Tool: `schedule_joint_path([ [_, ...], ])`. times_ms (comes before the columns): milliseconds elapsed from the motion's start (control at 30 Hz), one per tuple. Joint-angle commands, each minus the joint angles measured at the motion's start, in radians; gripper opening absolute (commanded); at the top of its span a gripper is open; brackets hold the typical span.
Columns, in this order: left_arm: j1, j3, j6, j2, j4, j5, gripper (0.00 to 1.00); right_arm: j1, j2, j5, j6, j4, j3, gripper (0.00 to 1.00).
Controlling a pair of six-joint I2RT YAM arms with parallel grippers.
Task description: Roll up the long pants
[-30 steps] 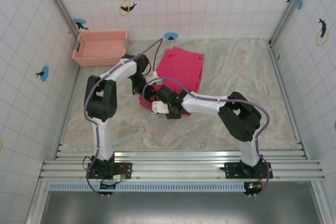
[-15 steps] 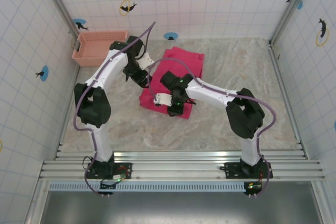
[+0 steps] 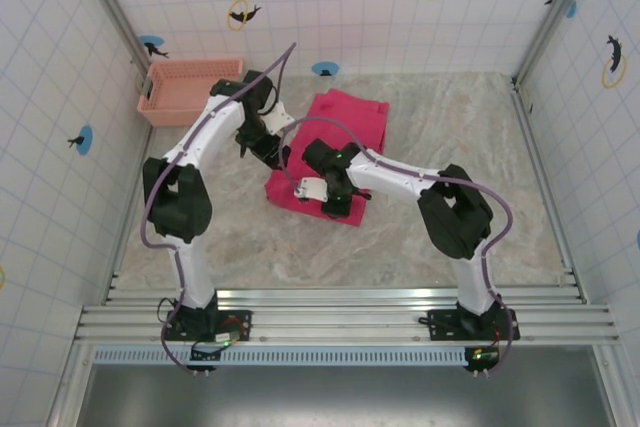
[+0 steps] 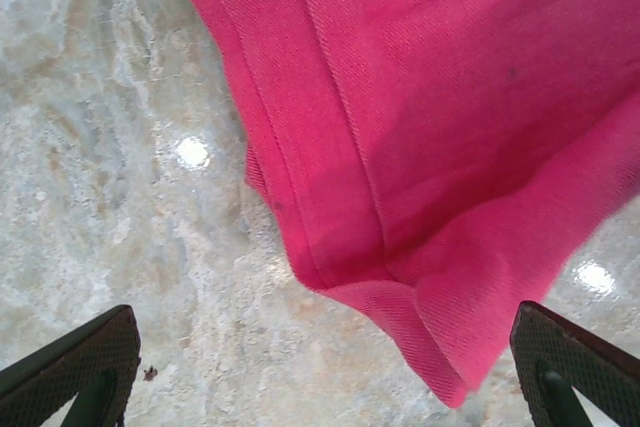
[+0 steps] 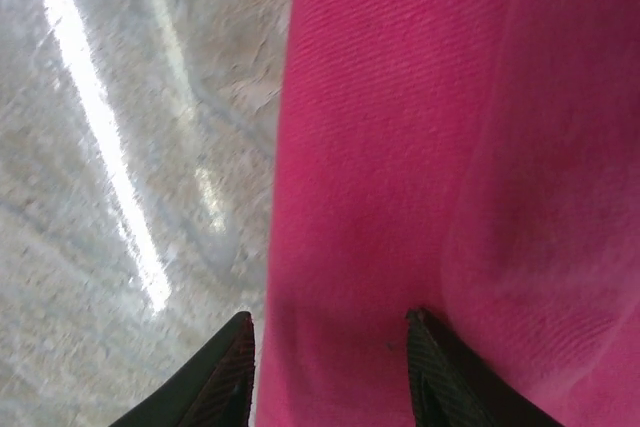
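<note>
The long pants (image 3: 350, 127) lie folded into a narrow magenta strip in the middle of the table, the near end thicker. My left gripper (image 3: 263, 147) hovers at their left edge. In the left wrist view it (image 4: 320, 387) is wide open with nothing in it, and a corner of the pants (image 4: 440, 147) lies past the fingers. My right gripper (image 3: 337, 203) is over the near end. Its jaws (image 5: 335, 372) stand apart, one finger beside the cloth edge and one finger (image 5: 445, 377) down on the pants (image 5: 420, 147).
A pale salmon-pink slotted basket (image 3: 190, 90) stands at the back left against the tiled wall. Bare marble tabletop (image 3: 470, 137) stretches right of the pants and in front of them. Metal rails run along the near edge.
My left arm has swung back from the pants' near end to their left edge, its jaws widening. The right gripper shifted over the near end and its jaws spread. The near end now lies flatter.
</note>
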Motion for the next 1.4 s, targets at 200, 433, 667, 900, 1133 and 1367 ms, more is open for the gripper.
schedule_joint_path([
  [200,0.004,-0.106,-0.085,-0.15,-0.063,0.201,0.45,-0.074,0.18,-0.102,0.14,-0.025,0.228,0.42],
  [433,-0.033,-0.223,-0.164,-0.189,0.055,0.296,0.27,-0.105,0.259,-0.187,0.184,-0.045,0.284,0.41],
  [667,-0.087,-0.221,-0.205,-0.045,0.129,0.326,0.33,-0.129,0.28,-0.229,0.204,-0.049,0.28,0.4],
  [900,-0.087,-0.197,-0.216,0.065,0.17,0.313,0.32,-0.174,0.286,-0.305,0.256,-0.047,0.296,0.4],
  [1133,-0.071,-0.1,-0.196,0.234,0.13,0.229,0.27,-0.219,0.194,-0.295,0.34,-0.052,0.252,0.39],
  [1367,-0.031,0.039,-0.161,0.406,0.054,0.251,0.26,-0.267,-0.062,-0.152,0.391,0.041,0.061,0.46],
])
